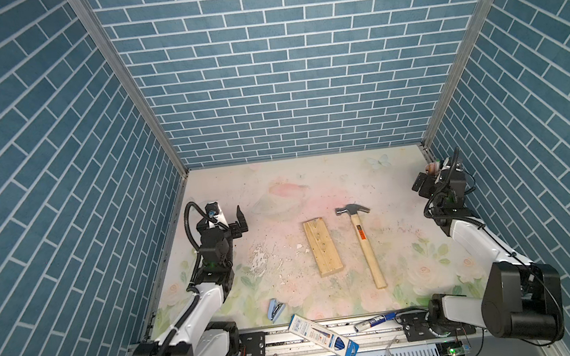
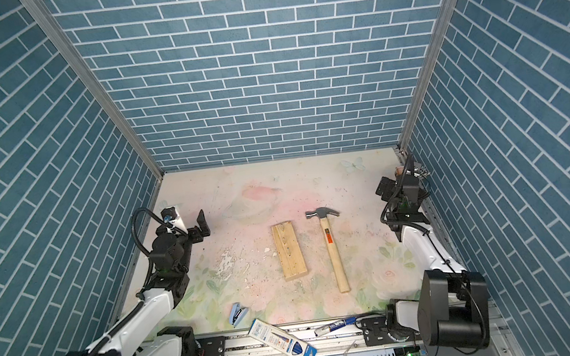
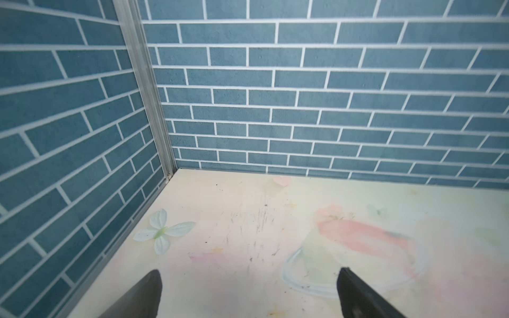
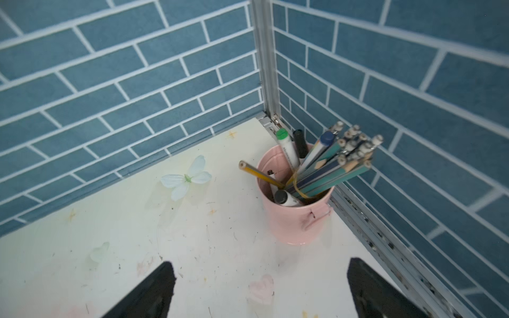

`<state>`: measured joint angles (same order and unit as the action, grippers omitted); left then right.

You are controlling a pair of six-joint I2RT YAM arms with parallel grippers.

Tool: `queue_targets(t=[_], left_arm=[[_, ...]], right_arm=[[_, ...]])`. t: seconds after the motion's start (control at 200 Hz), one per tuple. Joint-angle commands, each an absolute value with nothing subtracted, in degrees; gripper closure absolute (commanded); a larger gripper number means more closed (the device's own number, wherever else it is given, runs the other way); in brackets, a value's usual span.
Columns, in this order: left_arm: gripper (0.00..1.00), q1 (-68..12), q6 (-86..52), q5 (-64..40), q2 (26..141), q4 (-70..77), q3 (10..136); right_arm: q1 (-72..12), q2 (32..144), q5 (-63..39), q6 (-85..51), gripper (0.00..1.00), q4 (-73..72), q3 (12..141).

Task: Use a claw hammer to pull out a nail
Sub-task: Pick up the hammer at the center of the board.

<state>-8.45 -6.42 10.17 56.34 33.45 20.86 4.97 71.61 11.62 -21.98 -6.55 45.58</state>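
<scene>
Since both sets of jaws gape wide w/ nothing held, left gripper point(image 3: 249, 271) and right gripper point(image 4: 261, 263), grab comes first. The claw hammer point(image 1: 364, 246) lies flat just beside the wood block point(image 1: 322, 247), on robot's right. Grip near handle end for leverage, imo. Orange/black label point(image 1: 359, 231): unreadable.

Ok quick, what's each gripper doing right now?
Left gripper: open, holding nothing.
Right gripper: open, holding nothing.

Right arm point(image 1: 473, 238) is blocking most of the pink cup point(image 1: 432, 168). Frame edge is cropping the right gripper's point(image 4: 261, 263) fingers point(image 4: 154, 291).
</scene>
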Motion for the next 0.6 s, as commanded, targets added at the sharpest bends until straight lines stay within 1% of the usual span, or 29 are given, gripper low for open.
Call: queue_targets(t=[0.0, 0.1, 0.165, 0.235, 0.315, 0.355, 0.465, 0.595], left_arm=[[0.01, -11.0, -16.9, 9.7, 55.6, 23.4, 24.5], [0.01, -14.0, -20.9, 7.1, 58.0, 17.1, 29.6], [0.01, -15.6, -23.6, 5.7, 60.7, 11.5, 33.7], [0.01, -17.4, -23.9, 2.5, 63.8, 9.1, 36.6], [0.01, -20.2, -23.3, 2.1, 66.9, 7.1, 39.1], [0.01, -21.3, -22.9, 1.8, 68.7, 5.2, 40.5], [0.01, -23.9, -21.9, 0.7, 73.8, -1.4, 46.5], [0.05, -25.4, -21.4, -2.8, 79.1, -7.3, 51.7]], right_arm=[[4.9, 70.6, 10.5, -31.9, 0.01, 9.3, 48.2], [4.8, 70.5, 6.5, -31.7, 0.01, 10.4, 48.3], [3.8, 71.5, 6.5, -31.0, 0.02, 13.6, 50.1], [1.9, 72.3, 7.1, -28.6, 0.02, 17.0, 52.2], [-0.8, 74.2, 7.2, -26.7, 0.01, 21.5, 55.1], [-2.0, 75.3, 5.7, -25.6, 0.02, 23.1, 56.2], [-5.2, 78.1, 1.4, -23.9, 0.04, 26.5, 58.1], [-9.4, 80.5, -2.3, -22.4, 0.09, 27.8, 58.3]])
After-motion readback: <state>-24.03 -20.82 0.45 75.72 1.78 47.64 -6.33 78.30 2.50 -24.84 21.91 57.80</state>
